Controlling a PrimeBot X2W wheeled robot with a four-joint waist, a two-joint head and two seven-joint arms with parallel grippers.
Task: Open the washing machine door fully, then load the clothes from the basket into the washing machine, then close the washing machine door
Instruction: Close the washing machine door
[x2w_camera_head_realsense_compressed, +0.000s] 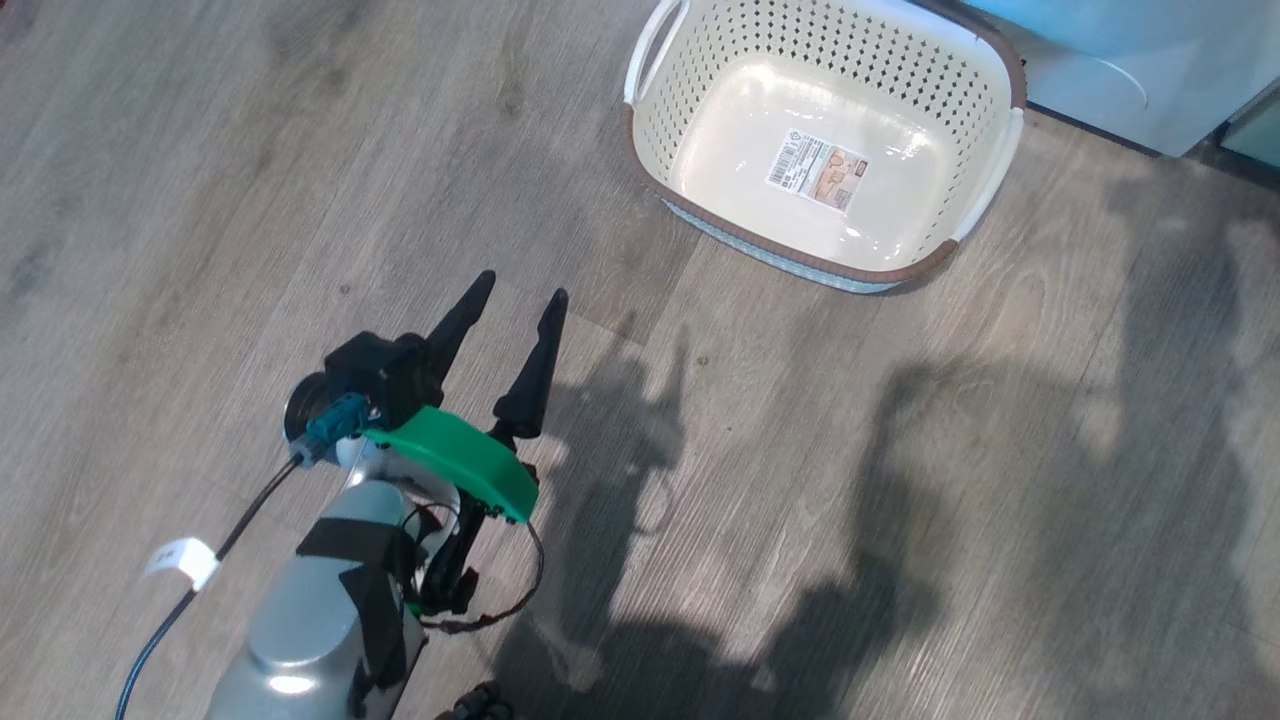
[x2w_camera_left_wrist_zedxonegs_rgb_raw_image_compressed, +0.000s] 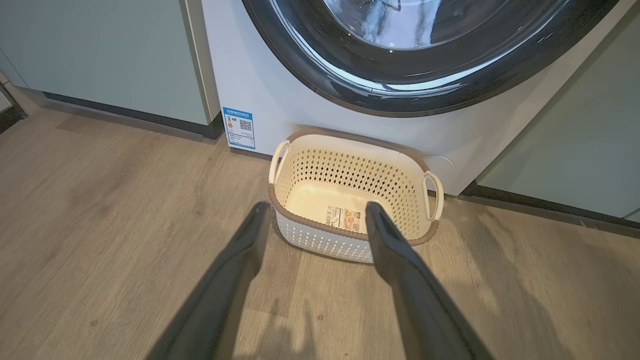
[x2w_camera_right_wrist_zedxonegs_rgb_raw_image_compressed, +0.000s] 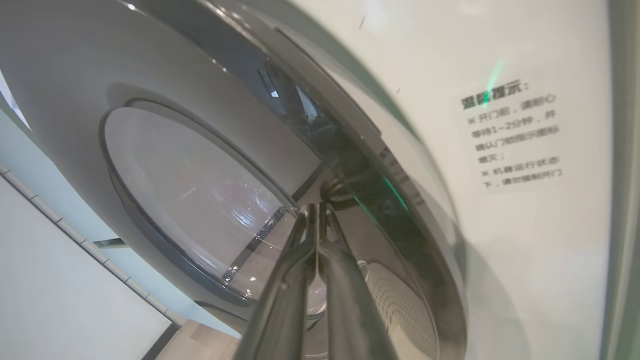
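Observation:
The cream basket (x2w_camera_head_realsense_compressed: 700, 100) stands on the wood floor with nothing in it but a label; the clothes are out of view. In the left wrist view the basket (x2w_camera_left_wrist_zedxonegs_rgb_raw_image_compressed: 350, 172) sits right in front of the white washing machine (x2w_camera_left_wrist_zedxonegs_rgb_raw_image_compressed: 260, 90). The washing machine door (x2w_camera_left_wrist_zedxonegs_rgb_raw_image_compressed: 350, 80) lies against the machine's front. My left gripper (x2w_camera_head_realsense_compressed: 522, 285) hovers open over the floor a short way before the basket, empty, with its fingers (x2w_camera_left_wrist_zedxonegs_rgb_raw_image_compressed: 400, 260) wide apart. My right gripper (x2w_camera_right_wrist_zedxonegs_rgb_raw_image_compressed: 316, 206) is shut and empty, its tips at the glossy door (x2w_camera_right_wrist_zedxonegs_rgb_raw_image_compressed: 75, 65) near its edge.
Pale green cabinets (x2w_camera_left_wrist_zedxonegs_rgb_raw_image_compressed: 100, 50) flank the washing machine on both sides. A blue sticker (x2w_camera_left_wrist_zedxonegs_rgb_raw_image_compressed: 239, 128) sits low on its front and a printed notice (x2w_camera_right_wrist_zedxonegs_rgb_raw_image_compressed: 515, 135) higher up. The machine's base (x2w_camera_head_realsense_compressed: 1100, 70) shows behind the basket, and shadows fall on the floor.

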